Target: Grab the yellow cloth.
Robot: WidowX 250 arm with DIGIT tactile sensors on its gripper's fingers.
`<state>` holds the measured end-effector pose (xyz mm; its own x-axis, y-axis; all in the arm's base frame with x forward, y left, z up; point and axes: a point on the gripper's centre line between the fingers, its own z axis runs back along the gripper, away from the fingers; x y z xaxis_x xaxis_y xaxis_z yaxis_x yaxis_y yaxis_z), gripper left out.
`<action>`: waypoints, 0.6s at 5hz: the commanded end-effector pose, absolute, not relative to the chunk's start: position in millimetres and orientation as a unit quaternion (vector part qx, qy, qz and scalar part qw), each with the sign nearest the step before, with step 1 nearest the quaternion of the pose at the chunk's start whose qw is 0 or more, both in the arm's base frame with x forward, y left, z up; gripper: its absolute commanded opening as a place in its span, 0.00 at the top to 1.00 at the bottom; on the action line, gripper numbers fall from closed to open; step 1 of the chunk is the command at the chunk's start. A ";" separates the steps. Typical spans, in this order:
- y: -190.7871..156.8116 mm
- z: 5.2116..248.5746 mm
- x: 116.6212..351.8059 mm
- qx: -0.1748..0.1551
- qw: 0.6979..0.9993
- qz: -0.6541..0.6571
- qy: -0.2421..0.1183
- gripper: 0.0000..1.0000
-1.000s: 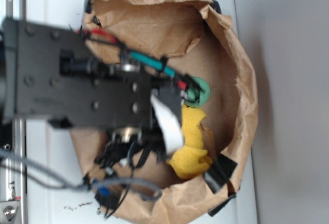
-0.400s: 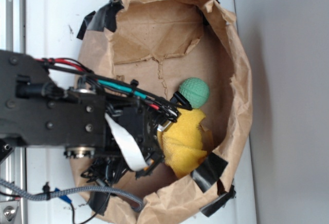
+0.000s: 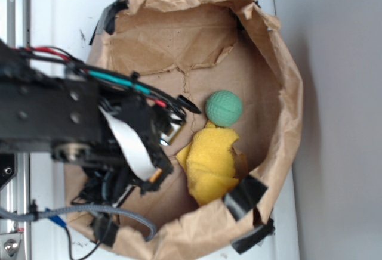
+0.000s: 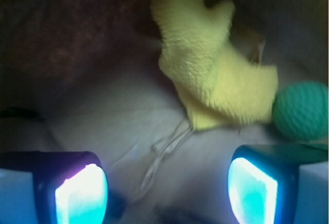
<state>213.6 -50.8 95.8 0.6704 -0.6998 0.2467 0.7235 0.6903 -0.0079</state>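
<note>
Wrist view: gripper (image 4: 167, 188) fingers (image 4: 79, 193) spread wide, nothing btwn them, bare paper floor ahead. Yellow cloth (image 4: 216, 75) lies just beyond, clear of both pads, its far corner touching green ball (image 4: 300, 110). Cloth sits near paper bag (image 3: 286, 93) wall.

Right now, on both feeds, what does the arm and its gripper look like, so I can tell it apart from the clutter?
The arm is a blocky black body with visible screws. Red, teal and black wires run along its upper edge, a flat white ribbon cable crosses its lower part, and a grey braided cable trails below. On the wrist view, the gripper shows two dark-framed fingers whose pads glow pale cyan.
</note>
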 end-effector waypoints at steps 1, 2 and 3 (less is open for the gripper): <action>-9.2 205.5 309.8 -0.076 0.934 -0.326 -0.126 0.00; -8.9 200.4 341.3 -0.072 0.932 -0.335 -0.119 0.00; -13.5 186.3 328.4 -0.049 0.917 -0.377 -0.121 0.00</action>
<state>332.9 2.9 154.6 0.7282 -0.6548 0.2026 0.6766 0.7339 -0.0601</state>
